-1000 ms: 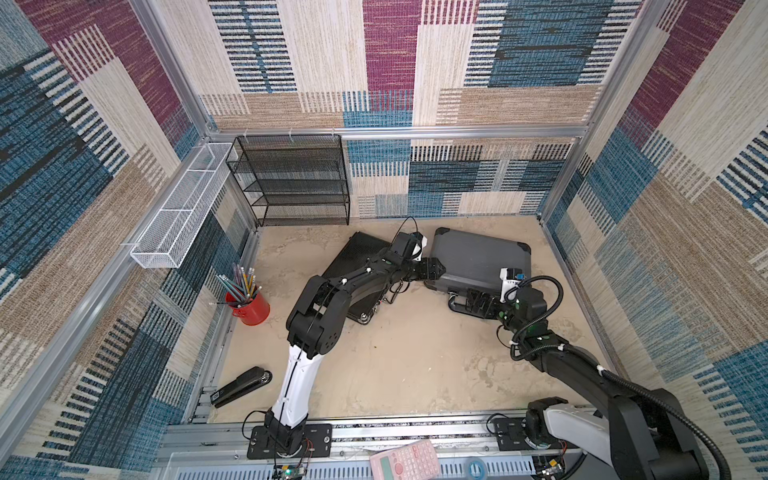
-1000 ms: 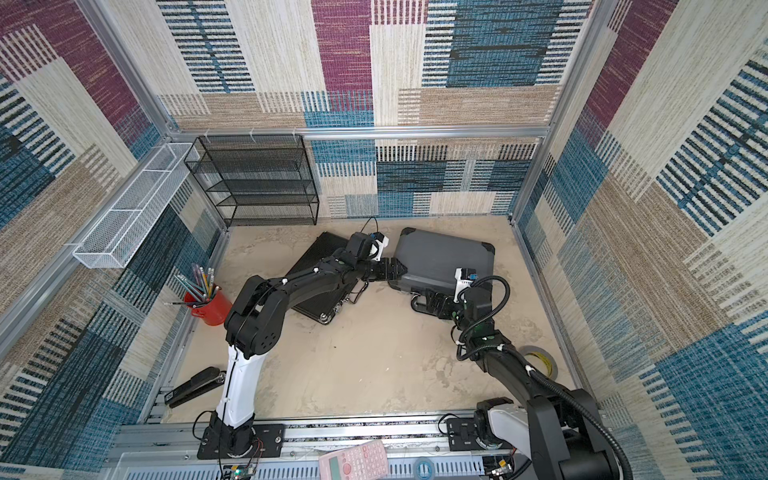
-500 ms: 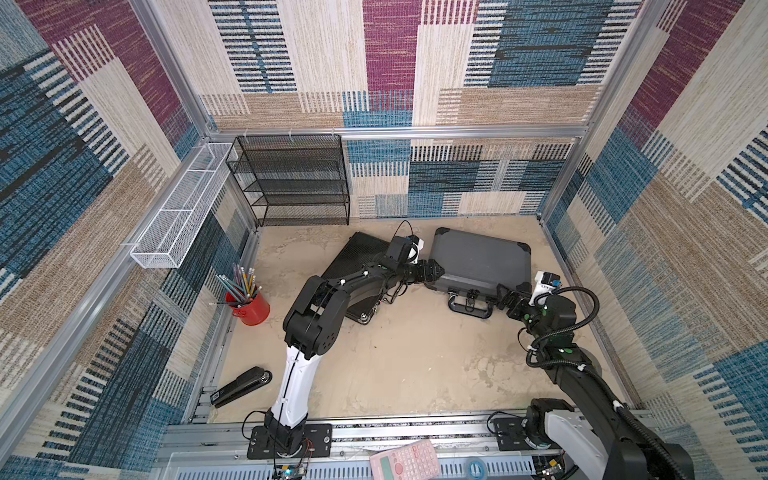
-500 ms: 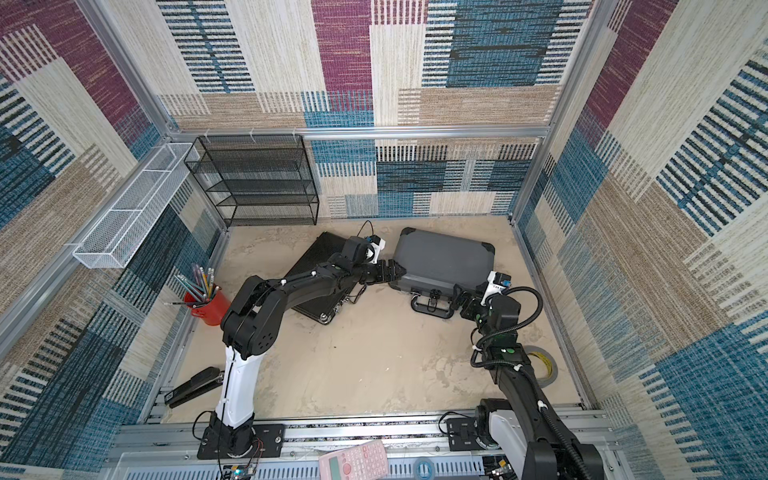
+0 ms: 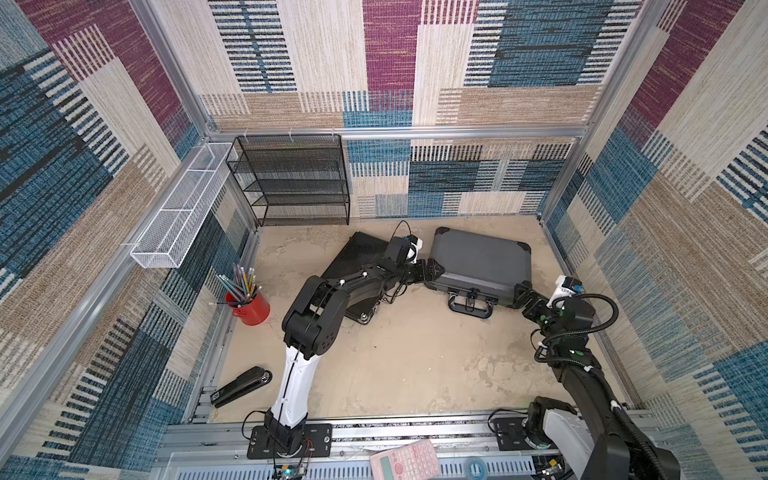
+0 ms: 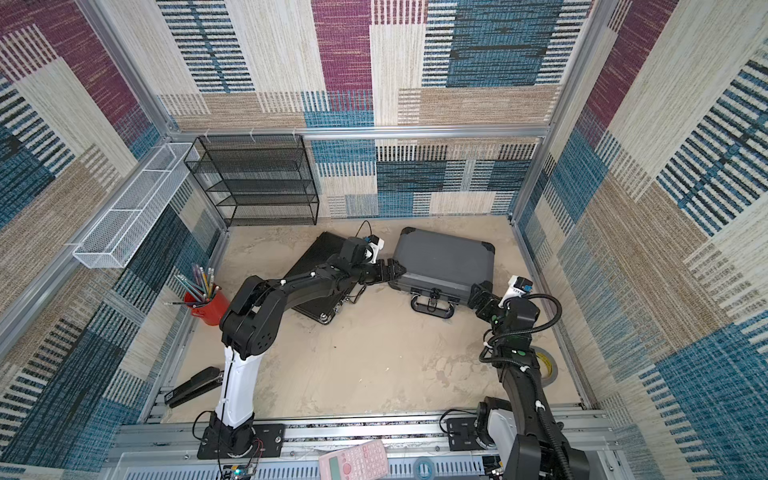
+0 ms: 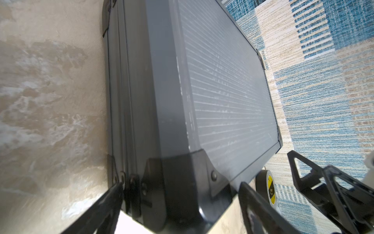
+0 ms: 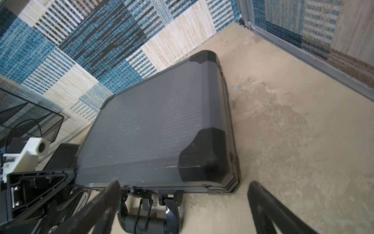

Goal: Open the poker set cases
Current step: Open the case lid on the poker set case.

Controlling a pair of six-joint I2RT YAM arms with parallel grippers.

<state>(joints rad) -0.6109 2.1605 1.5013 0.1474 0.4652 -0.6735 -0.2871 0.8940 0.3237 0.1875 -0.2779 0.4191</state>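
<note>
My left claw (image 5: 431,271) and right claw (image 5: 523,294) gaped wide at the near corners of the grey case (image 5: 482,257), which lay flat on the table (image 5: 415,357), long axis side to side, handle (image 5: 469,306) facing the near edge.

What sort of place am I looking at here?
Likely a robot test booth: patterned panels on an aluminium frame wall it in, the left arm and right arm are bolted to a front rail, and the stapler and red pencil cup look like props.

PLACE: robot lab test cell | WALLS: patterned carpet panels (image 5: 390,50) in aluminium frame (image 5: 415,132) | BASE: left arm (image 5: 296,386) and right arm (image 5: 582,374) bolted to slotted rail (image 5: 415,434) | FLOOR: mottled beige board (image 5: 415,365)
</note>
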